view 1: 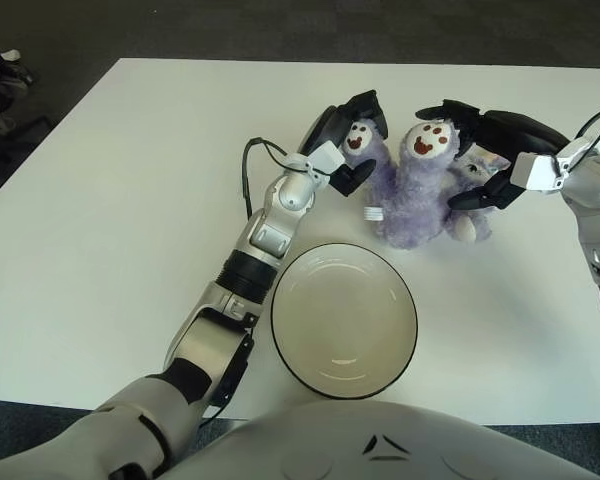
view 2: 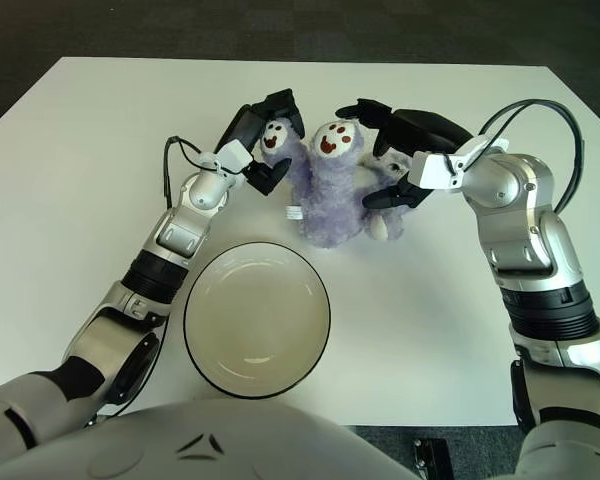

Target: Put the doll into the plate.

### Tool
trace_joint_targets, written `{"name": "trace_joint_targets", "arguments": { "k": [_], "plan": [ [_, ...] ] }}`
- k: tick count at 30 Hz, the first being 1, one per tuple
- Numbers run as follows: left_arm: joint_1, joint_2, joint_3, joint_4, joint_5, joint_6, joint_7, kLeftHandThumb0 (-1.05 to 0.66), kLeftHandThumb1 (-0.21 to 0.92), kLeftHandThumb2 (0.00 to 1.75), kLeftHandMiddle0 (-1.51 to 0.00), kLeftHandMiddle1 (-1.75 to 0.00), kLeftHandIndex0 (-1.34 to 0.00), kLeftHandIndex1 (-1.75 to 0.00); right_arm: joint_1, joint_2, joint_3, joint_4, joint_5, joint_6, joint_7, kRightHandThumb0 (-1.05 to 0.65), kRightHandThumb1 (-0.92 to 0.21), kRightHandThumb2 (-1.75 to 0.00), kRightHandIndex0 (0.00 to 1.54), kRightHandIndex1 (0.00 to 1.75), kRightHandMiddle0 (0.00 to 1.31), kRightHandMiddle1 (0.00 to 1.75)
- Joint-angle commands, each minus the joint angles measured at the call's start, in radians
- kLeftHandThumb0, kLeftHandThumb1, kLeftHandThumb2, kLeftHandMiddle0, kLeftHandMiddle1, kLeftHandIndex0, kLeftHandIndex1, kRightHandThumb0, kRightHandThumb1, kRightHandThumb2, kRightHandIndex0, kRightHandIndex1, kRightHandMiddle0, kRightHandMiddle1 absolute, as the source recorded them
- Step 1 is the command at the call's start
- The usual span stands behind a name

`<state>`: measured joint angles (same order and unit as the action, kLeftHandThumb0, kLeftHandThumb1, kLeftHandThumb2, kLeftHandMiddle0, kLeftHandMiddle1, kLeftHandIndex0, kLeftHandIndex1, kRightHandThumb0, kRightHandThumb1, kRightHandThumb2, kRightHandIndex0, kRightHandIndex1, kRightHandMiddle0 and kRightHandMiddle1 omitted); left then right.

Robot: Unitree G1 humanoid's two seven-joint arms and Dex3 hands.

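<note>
A purple plush doll [view 1: 417, 190] lies on the white table [view 1: 130, 200], toward its far edge and right of centre, flanked by both of the humanoid robot's hands. The left hand [view 1: 342, 140] is closed around the doll's raised limb on the left, the one ending in a small face-like paw, its dark fingers wrapped over and under it. The right hand [view 1: 490, 150] arches over the doll's right side with fingers spread wide; one reaches above the other face-like paw and another angles in below at the flank, but none can be said to grip, so it reads as open and poised beside the toy. The two-handed approach looks suited to a soft, floppy body that a single pinch might let sag or tip.

The cream plate [view 1: 344, 320] with a dark rim lies just in front of the doll, near the table's near edge, holding nothing. The doll is outside it, its near side close to the plate's far rim. The left forearm runs alongside the plate's left rim, and a loose black cable loops off the left wrist; nothing else lies between doll and plate.
</note>
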<state>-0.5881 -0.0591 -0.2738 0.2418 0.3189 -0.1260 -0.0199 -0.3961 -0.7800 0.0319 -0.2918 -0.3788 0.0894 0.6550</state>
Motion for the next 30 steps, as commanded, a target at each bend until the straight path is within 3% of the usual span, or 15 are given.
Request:
{"name": "trace_joint_targets", "arguments": {
  "k": [1, 7, 10, 22, 30],
  "plan": [
    [-0.023, 0.006, 0.008, -0.002, 0.0, 0.011, -0.001, 0.0, -0.06, 1.75, -0.89, -1.74, -0.67, -1.75, 0.002, -0.017, -0.012, -0.042, -0.057, 0.043, -0.025, -0.93, -0.38, -0.79, 0.0, 0.34, 0.0, 0.16],
    [-0.025, 0.014, 0.006, -0.001, 0.014, 0.005, 0.008, 0.0, -0.06, 1.75, -0.89, -1.75, -0.67, -1.75, -0.004, 0.005, -0.003, -0.108, -0.138, 0.166, -0.02, -0.99, -0.46, -0.72, 0.0, 0.08, 0.0, 0.02],
    [-0.026, 0.015, 0.006, -0.001, 0.015, 0.006, 0.007, 0.0, -0.06, 1.75, -0.89, -1.75, -0.67, -1.75, -0.005, 0.015, -0.004, -0.124, -0.143, 0.19, -0.024, -0.99, -0.49, -0.68, 0.0, 0.03, 0.0, 0.01],
    [-0.026, 0.014, 0.008, -0.008, 0.004, 0.026, -0.003, 0.0, -0.06, 1.75, -0.89, -1.75, -0.67, -1.75, 0.022, 0.016, -0.017, -0.138, -0.141, 0.159, -0.072, -1.0, -0.53, -0.58, 0.0, 0.0, 0.0, 0.0],
    [-0.029, 0.014, 0.008, -0.003, 0.004, 0.016, 0.002, 0.0, -0.06, 1.75, -0.89, -1.74, -0.67, -1.75, 0.013, 0.023, 0.006, -0.154, -0.132, 0.18, -0.039, -0.96, -0.52, -0.59, 0.0, 0.0, 0.0, 0.0]
  ]
}}
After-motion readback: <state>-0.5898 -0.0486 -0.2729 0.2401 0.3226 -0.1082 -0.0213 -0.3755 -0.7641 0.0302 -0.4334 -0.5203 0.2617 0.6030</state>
